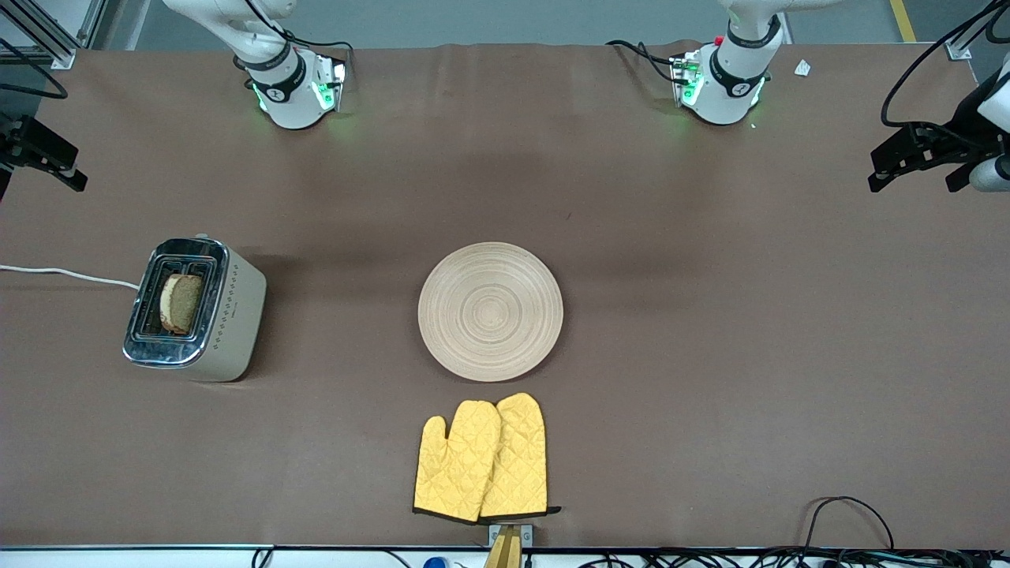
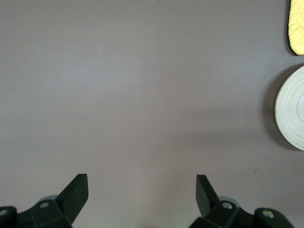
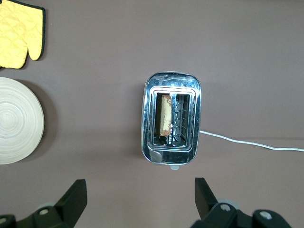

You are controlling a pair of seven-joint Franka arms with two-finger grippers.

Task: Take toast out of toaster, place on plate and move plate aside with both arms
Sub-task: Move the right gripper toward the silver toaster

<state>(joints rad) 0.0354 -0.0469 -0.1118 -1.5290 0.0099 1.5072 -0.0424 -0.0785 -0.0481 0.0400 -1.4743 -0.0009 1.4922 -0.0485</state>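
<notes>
The toast (image 1: 181,302) stands upright in one slot of a silver toaster (image 1: 233,331) toward the right arm's end of the table. It also shows in the right wrist view (image 3: 165,115). The round beige wooden plate (image 1: 491,312) lies bare at the table's middle. My right gripper (image 3: 141,192) is open and empty, high over the cloth beside the toaster (image 3: 172,85). My left gripper (image 2: 142,190) is open and empty, high over bare cloth toward the left arm's end, apart from the plate (image 2: 293,109).
A pair of yellow oven mitts (image 1: 483,459) lies nearer to the front camera than the plate. The toaster's white cord (image 1: 71,274) runs off the table's end. Brown cloth covers the table (image 1: 710,355). Cables lie along the front edge.
</notes>
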